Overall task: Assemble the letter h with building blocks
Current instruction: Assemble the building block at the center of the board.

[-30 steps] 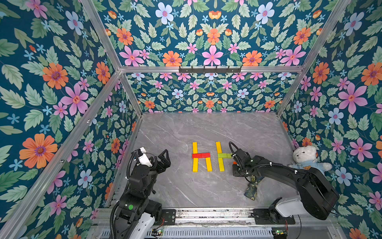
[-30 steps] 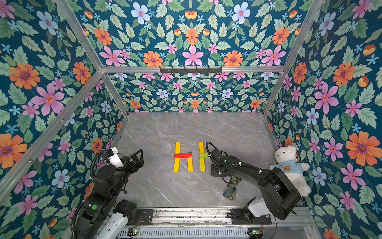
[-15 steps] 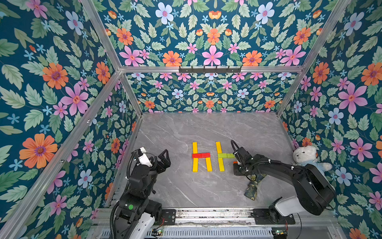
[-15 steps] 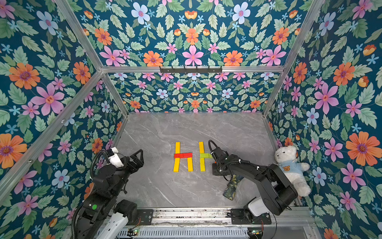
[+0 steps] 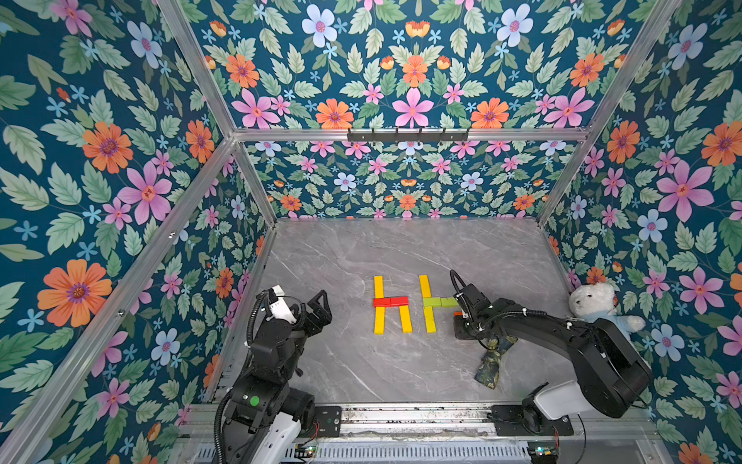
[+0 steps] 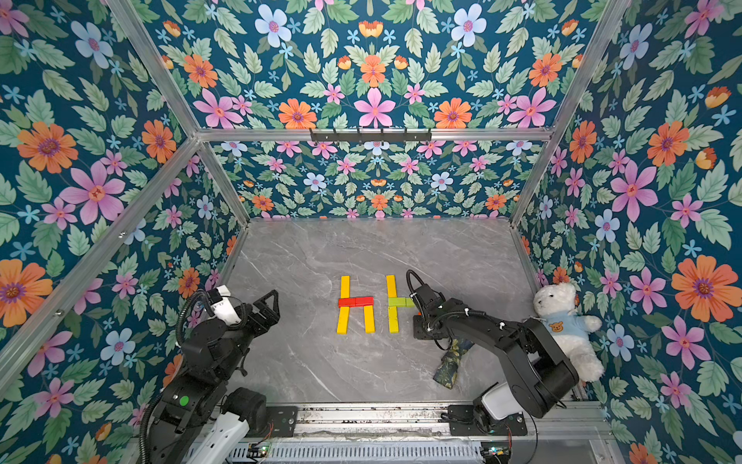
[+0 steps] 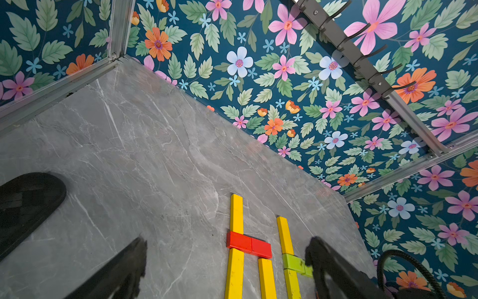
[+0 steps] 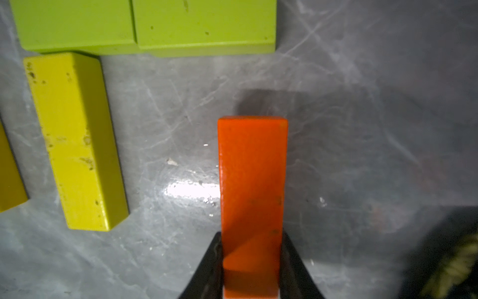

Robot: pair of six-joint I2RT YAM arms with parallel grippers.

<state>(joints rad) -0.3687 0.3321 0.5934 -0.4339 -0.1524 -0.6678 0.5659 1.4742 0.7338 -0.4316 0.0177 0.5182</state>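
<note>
Pinches an orange block [image 8: 252,181] by its near end in the right tool [image 8: 252,236], jaws pressed against both long sides, at centre-bottom of the wrist frame. Holds it on or just above the surface [image 8: 362,129]; cannot tell which. Leaves a gap up to the lime-green crossbar [image 8: 77,26] at upper left of that frame, with the yellow upright [image 8: 77,142] at left. In a top view, shows this letter h [image 5: 431,303] right of centre, lacking only its short leg, beside a finished h [image 5: 378,304] with a red crossbar [image 5: 390,301].

Likely risks: pushing the orange block up too hard and shunting the lime-green pieces out of line; letting go with the block skewed, so the leg splays; dragging the leg along on withdrawal if the grip sticks; snagging the dark cloth scrap [image 5: 492,361] beneath the right arm [image 5: 542,325].

Offers open room right of the orange block and across the upper half of the surface; little room leftward, toward the yellow upright. Keeps the teddy bear [image 5: 598,305] at far right, well apart. Rests the left tool [image 5: 319,309] spread at lower left, clear of the blocks.
</note>
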